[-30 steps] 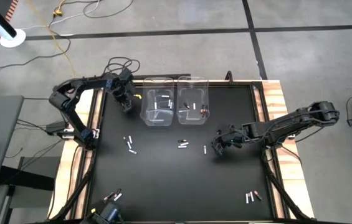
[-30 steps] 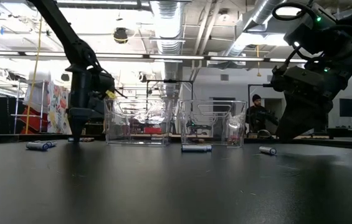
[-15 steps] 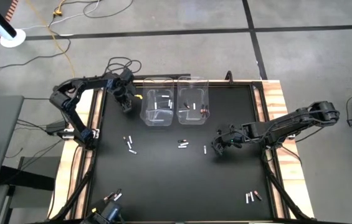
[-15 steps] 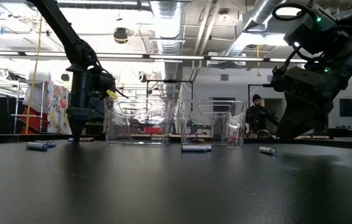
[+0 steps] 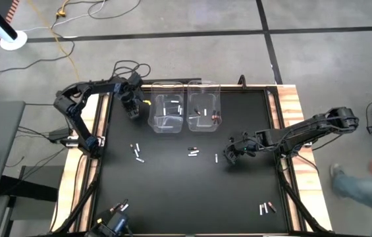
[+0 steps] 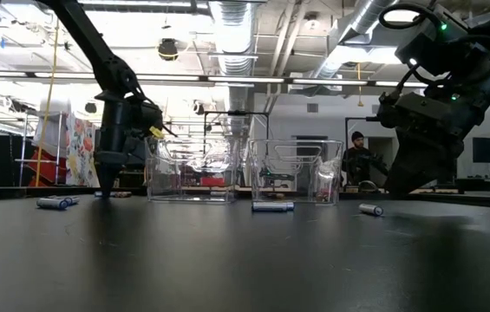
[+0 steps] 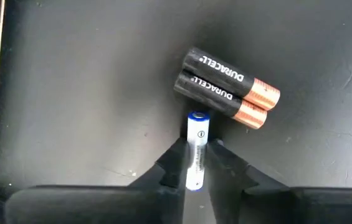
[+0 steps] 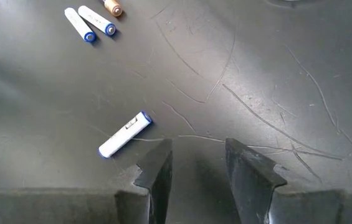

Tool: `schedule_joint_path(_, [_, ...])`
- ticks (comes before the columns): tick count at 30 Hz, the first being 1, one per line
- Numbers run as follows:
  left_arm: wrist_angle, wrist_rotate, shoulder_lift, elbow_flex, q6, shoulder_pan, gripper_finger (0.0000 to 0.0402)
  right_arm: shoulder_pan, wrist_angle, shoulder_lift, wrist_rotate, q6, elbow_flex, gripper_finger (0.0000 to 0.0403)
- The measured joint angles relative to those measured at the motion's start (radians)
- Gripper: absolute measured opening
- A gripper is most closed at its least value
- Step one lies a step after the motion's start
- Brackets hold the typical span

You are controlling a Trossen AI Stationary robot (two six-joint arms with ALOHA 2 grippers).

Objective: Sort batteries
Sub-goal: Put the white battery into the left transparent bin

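Note:
My left gripper (image 5: pixel 133 113) points down at the table's far left, beside the left clear bin (image 5: pixel 166 113), and is shut on a white battery with blue ends (image 7: pixel 197 146). Two dark-and-copper batteries (image 7: pixel 225 87) lie side by side just beyond it, and the white one's far end is against them. My right gripper (image 5: pixel 228 157) hovers open right of the table's middle. A white battery (image 8: pixel 124 134) lies on the table beside its fingers, untouched. More batteries lie inside both bins. My left gripper pinches the white battery's two long sides (image 7: pixel 195 163) between its two fingertips, around the battery's middle. The fingers come from above, pointing down, one on each side. The battery lies flat on the black table top.
The right clear bin (image 5: pixel 203 113) stands next to the left one at the far edge. Loose batteries lie at the left (image 5: pixel 136 153), the middle (image 5: pixel 193 152), the near right (image 5: pixel 266 208) and the near left (image 5: pixel 120 208). A person (image 5: pixel 363 184) is on the floor right of the table.
Both arms have kept their places. A person has come into the high view on the floor to the right of the table.

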State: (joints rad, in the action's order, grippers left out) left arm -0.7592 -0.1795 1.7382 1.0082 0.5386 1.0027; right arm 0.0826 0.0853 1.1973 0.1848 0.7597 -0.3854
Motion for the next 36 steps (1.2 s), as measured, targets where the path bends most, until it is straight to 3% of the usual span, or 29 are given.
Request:
schedule_joint_path(4, [-0.02, -0.004, 0.001, 0.009, -0.014, 0.001, 0.0021, 0.0, -0.001, 0.0, 0.0, 0.0, 0.0, 0.0163])
schedule_joint_path(22, [-0.283, 0.0, -0.003, 0.133, -0.135, 0.003, 0.0029, 0.0, -0.002, 0.0, 0.0, -0.008, 0.0, 0.0163])
schedule_joint_path(36, [-0.332, 0.046, -0.18, 0.311, -0.192, -0.027, 0.0028, 0.0, -0.003, 0.0, 0.0, -0.008, 0.0, 0.0163])
